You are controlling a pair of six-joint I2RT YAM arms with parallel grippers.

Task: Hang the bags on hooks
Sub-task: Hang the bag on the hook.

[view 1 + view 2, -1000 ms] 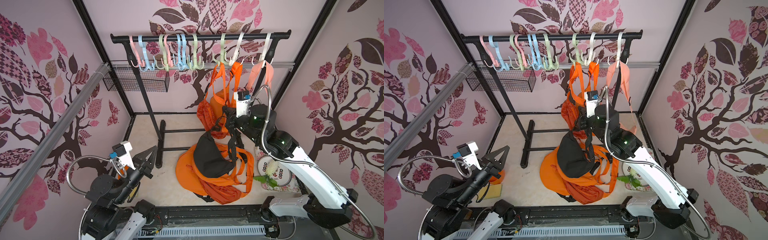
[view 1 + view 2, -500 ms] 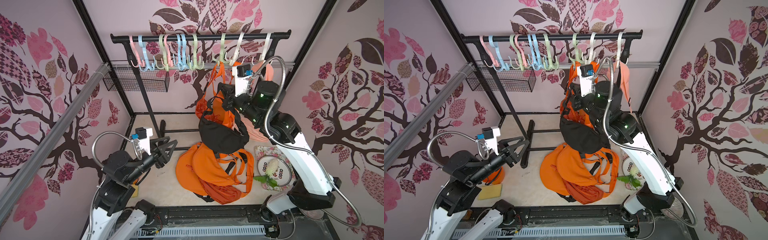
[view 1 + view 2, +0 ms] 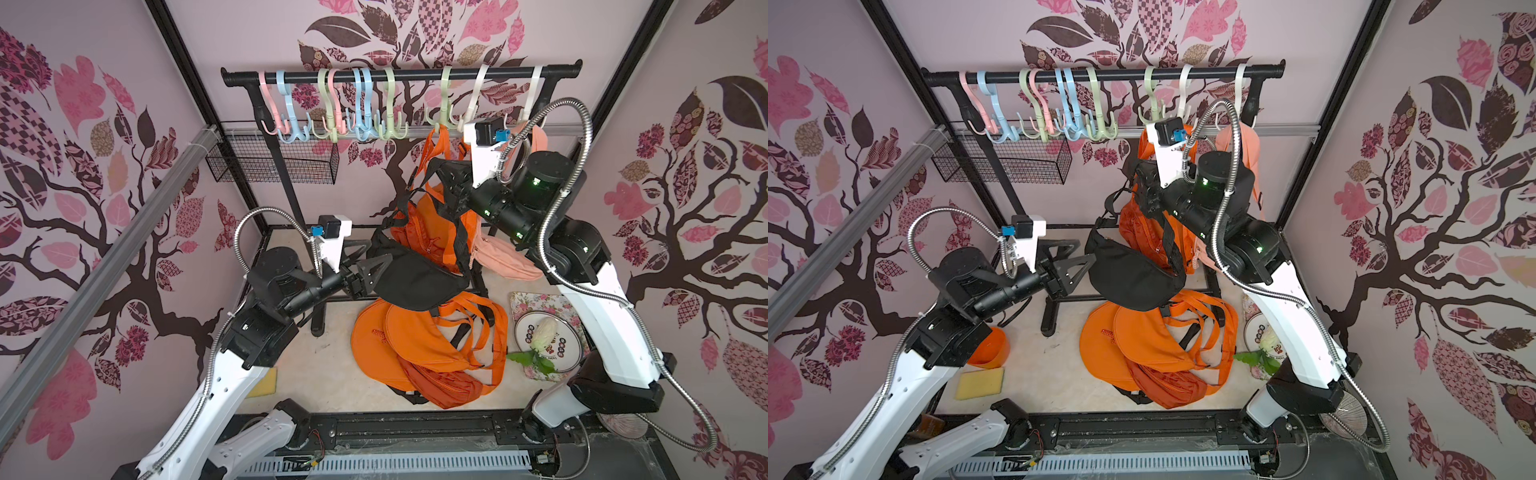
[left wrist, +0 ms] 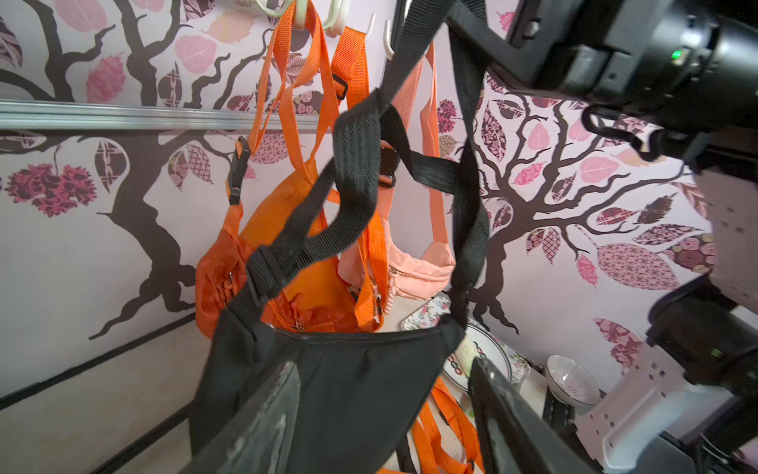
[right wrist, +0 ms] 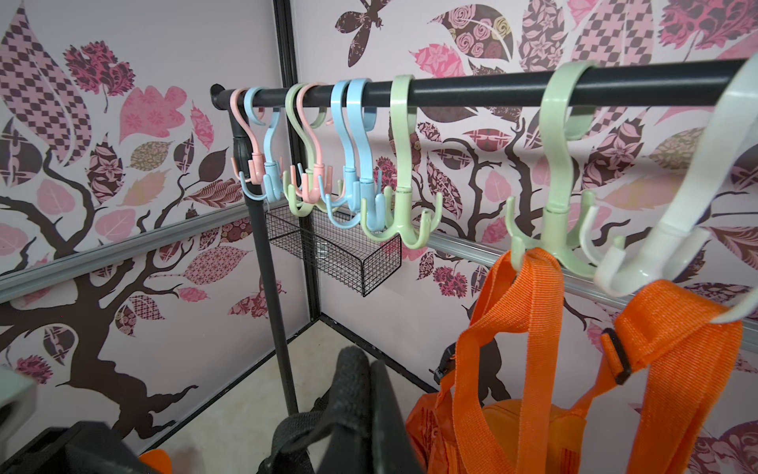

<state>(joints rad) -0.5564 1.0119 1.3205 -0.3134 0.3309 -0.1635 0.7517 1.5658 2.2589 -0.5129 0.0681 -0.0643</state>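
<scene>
One black waist bag (image 3: 419,278) hangs clear of the floor by its black strap (image 4: 357,164) in the middle of the booth. It is above the far edge of the heap of orange bags (image 3: 415,345) and on the near side of the hung orange bag (image 3: 428,224).

The right gripper (image 5: 365,369) is pinched tight on the strap near the top of its loop. The pouch therefore sags freely beneath, and the webbing drops in a twisted, doubled run. Holding it high by the loop looks meant to offer an open bight to a prong. The strap is not on any hook yet.

The left gripper (image 3: 376,254) meets the pouch from the left with its jaws spread wide. In its own wrist view one finger stands at each side of the pouch's upper edge. Whether either touches the fabric I cannot tell. I judge it is there to steady or spread the bag.

On the black rail (image 3: 415,75) at the far side, the closest empty hook is the green hook (image 5: 404,205). It sits left of the loaded green hook (image 5: 549,246), which carries an orange strap.

The right arm reaches up and far, with its wrist just below the hooks. The left arm stretches low and roughly level toward the middle.
</scene>
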